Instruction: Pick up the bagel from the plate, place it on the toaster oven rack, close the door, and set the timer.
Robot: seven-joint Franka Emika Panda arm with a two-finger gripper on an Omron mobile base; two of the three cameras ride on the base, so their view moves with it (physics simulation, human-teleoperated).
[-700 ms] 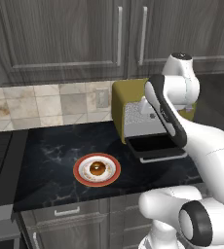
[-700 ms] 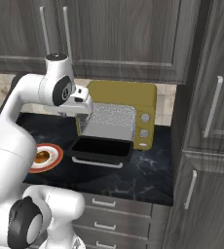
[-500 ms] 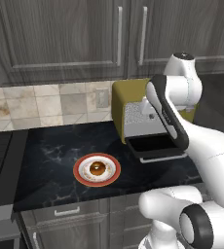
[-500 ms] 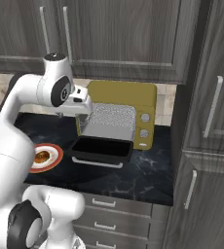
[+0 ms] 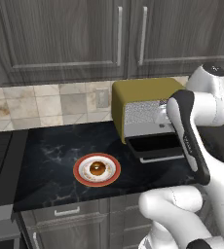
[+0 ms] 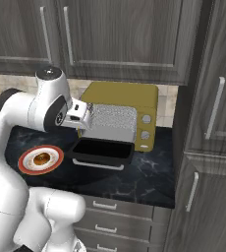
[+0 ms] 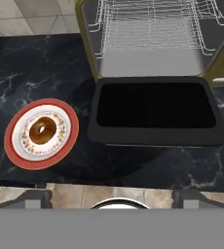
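1. While our end effector [image 5: 158,116] hangs high before the toaster oven [image 5: 143,104] in the left base view, the bagel [image 5: 97,168] lies untouched on the plate [image 5: 80,177] on the worktop [image 5: 46,160]; we judge a hasty descent could clip the lowered door [image 5: 158,146].
2. Seen from the right base view, the hand floats above that door, well apart from the plate; reaching sideways risks nudging the plate's rim.
3. Looking through the hand view, the fingers stand wide and empty, the rack [image 7: 153,24] bare, and the bagel centred on its plate.
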